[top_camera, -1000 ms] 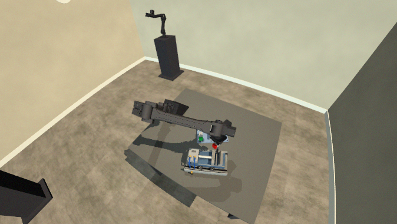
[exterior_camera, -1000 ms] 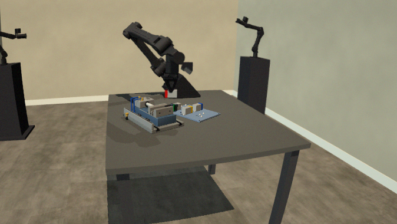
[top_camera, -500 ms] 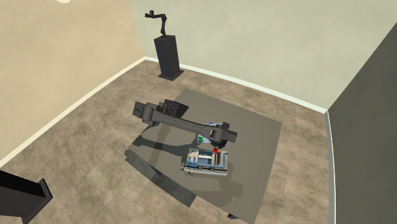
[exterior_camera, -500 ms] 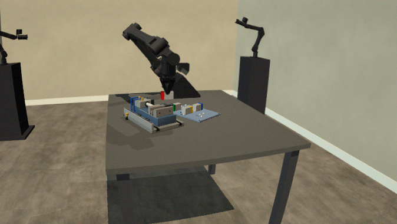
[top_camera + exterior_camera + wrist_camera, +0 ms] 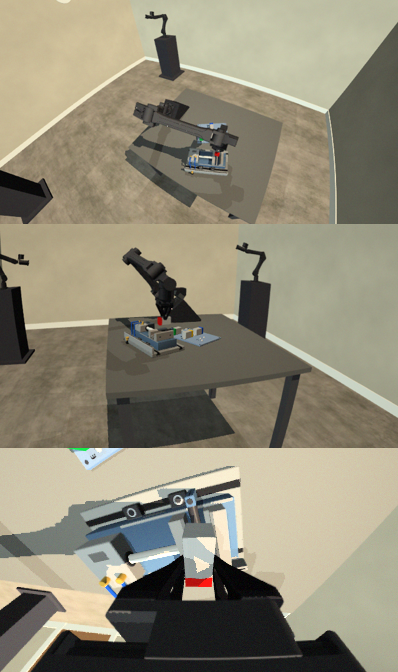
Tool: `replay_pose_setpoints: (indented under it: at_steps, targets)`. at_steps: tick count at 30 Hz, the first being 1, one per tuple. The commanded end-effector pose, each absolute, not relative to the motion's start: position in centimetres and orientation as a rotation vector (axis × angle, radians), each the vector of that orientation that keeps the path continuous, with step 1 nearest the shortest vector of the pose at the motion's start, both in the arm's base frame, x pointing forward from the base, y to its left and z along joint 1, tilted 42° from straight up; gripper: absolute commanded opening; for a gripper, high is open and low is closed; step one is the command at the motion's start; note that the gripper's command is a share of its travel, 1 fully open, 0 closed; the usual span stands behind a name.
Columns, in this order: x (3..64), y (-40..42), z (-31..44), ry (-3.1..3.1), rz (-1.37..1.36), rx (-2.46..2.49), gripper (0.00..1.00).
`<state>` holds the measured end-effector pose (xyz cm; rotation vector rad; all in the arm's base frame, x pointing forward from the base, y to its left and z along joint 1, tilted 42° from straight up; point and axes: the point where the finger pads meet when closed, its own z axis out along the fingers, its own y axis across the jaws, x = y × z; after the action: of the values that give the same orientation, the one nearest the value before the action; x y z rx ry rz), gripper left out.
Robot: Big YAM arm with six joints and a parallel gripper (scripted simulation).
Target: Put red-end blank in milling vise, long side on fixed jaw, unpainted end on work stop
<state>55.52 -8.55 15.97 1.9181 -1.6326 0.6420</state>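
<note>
Red-ended blank (image 5: 217,154) (image 5: 165,320) (image 5: 199,555) pinched in my pincer (image 5: 218,151) (image 5: 166,318) (image 5: 198,560), I'm carrying it above the vise (image 5: 206,169) (image 5: 166,344) (image 5: 150,523), inside the table's (image 5: 254,165) (image 5: 224,365) edge; next, I should align, then lower.

One six-joint arm (image 5: 183,125) (image 5: 147,269), black, raised and bent above surface; one pincer (image 5: 166,318) (image 5: 198,560), pointing downward, fingers clamped partway apart.

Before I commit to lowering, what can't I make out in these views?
- Work stop: I can't pick it out for certain; in the wrist view the red-ended blank covers part of the jaw gap.
- Fingertips on the blank: too small and dark in the exterior view.
- Low bars: hidden by the vise's end block in the exterior view.
- Yellow-ended blank: hidden under the arm from the top.
</note>
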Motion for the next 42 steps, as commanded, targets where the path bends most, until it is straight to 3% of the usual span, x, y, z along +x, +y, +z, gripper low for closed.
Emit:
replay_pose_setpoints:
  at_steps: [1, 42]
  targets:
    - [57.0, -9.3, 17.4, -1.575, 0.633, 1.959, 0.0]
    - [58.0, -10.5, 18.6, -1.382, 0.572, 2.066, 0.0]
